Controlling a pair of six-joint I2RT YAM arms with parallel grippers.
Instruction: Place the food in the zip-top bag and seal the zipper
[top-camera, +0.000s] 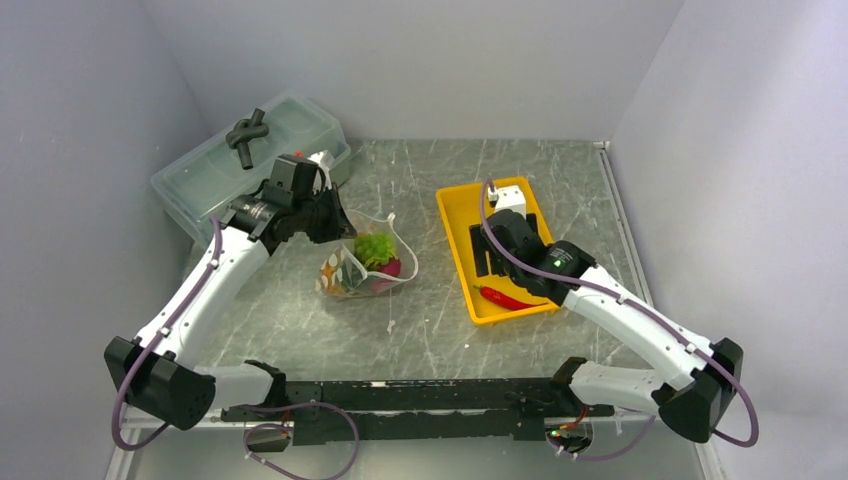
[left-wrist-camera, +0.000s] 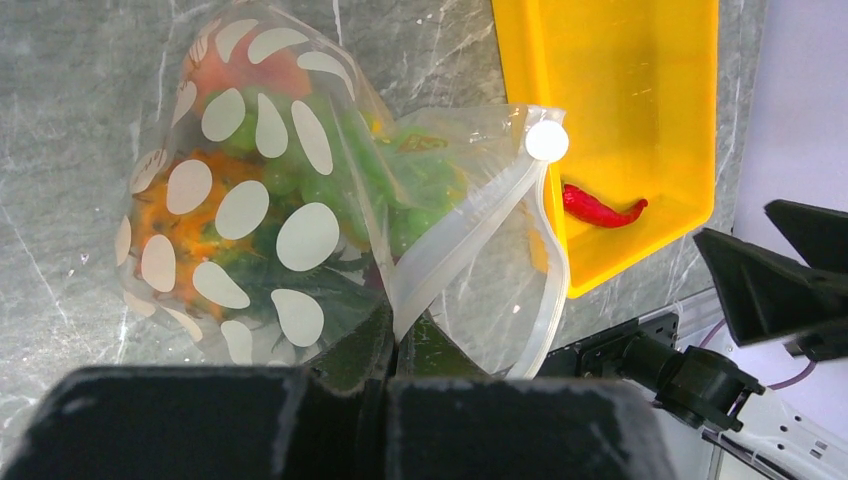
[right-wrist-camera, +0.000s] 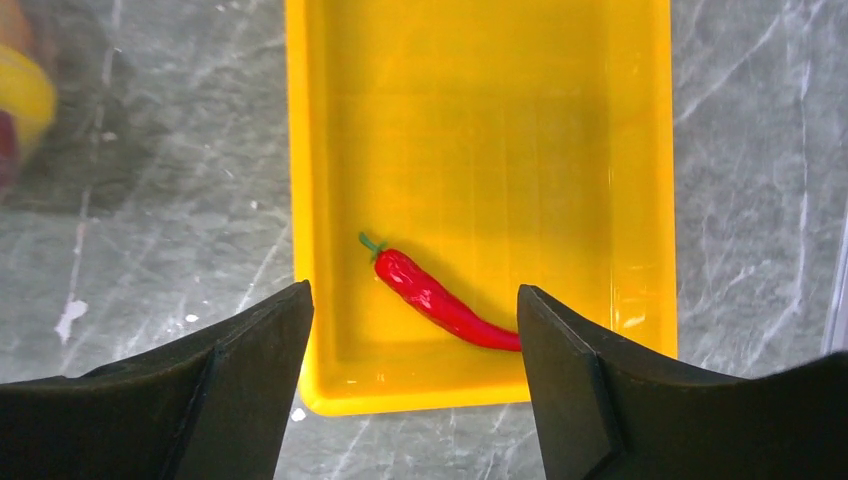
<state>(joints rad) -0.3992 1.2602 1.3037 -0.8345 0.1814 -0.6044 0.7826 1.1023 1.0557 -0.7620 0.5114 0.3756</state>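
Worktop (top-camera: 440, 320): yellow tray (top-camera: 452, 240) right, zip-top bag (top-camera: 365, 270) centre, mouth gaping. Left hand (left-wrist-camera: 385, 350) pinches bag edge. Right hand (right-wrist-camera: 412, 300) spread wide, empty, over red chili (right-wrist-camera: 440, 305) near tray's wall. Straddle chili mid-body, drop straight, clear wall.

A grey, white-veined surface (top-camera: 300, 330) is boxed in by plain pale walls: a back wall (top-camera: 420, 60), left wall (top-camera: 70, 150) and right wall (top-camera: 750, 180). The light is soft and even.
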